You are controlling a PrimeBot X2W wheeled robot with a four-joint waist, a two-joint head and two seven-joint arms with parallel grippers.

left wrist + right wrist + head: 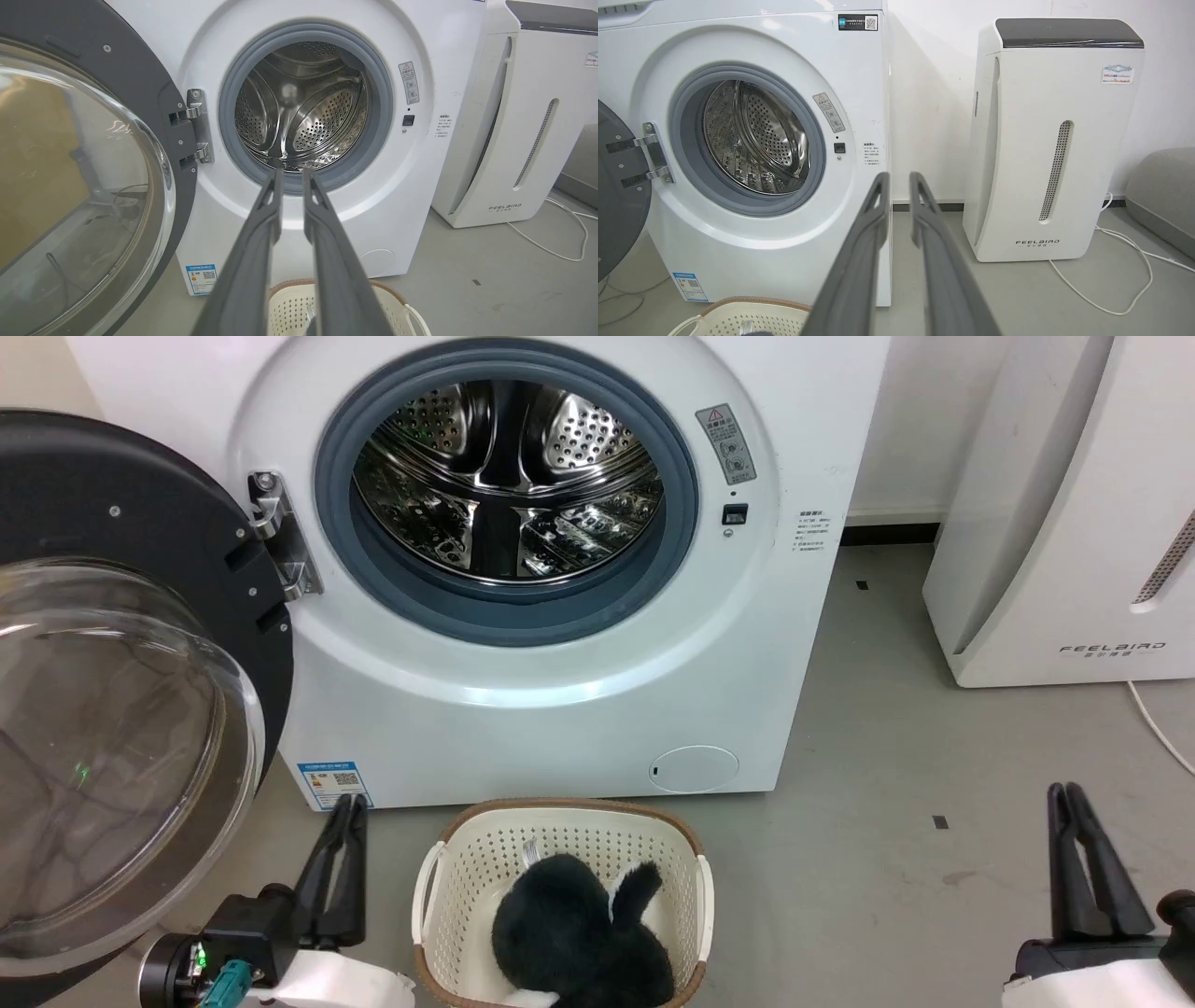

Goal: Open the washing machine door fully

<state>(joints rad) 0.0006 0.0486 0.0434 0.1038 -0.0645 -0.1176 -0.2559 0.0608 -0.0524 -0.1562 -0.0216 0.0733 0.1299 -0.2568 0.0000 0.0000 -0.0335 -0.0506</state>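
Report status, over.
Left gripper, right gripper shut, empty. Round glossy black glass-bowled washing machine door stands wide open. Cream perforated plastic basket on floor, clear of door.

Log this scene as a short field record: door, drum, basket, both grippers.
door: washing machine door swung wide open to the left
drum: steel drum, nothing visible inside
basket: basket on the floor before the washing machine, dark plush item inside
left gripper: jaws together, empty, beside the door
right gripper: jaws together, empty, above the floor

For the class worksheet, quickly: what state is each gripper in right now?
Left gripper: closed, holding nothing.
Right gripper: closed, holding nothing.
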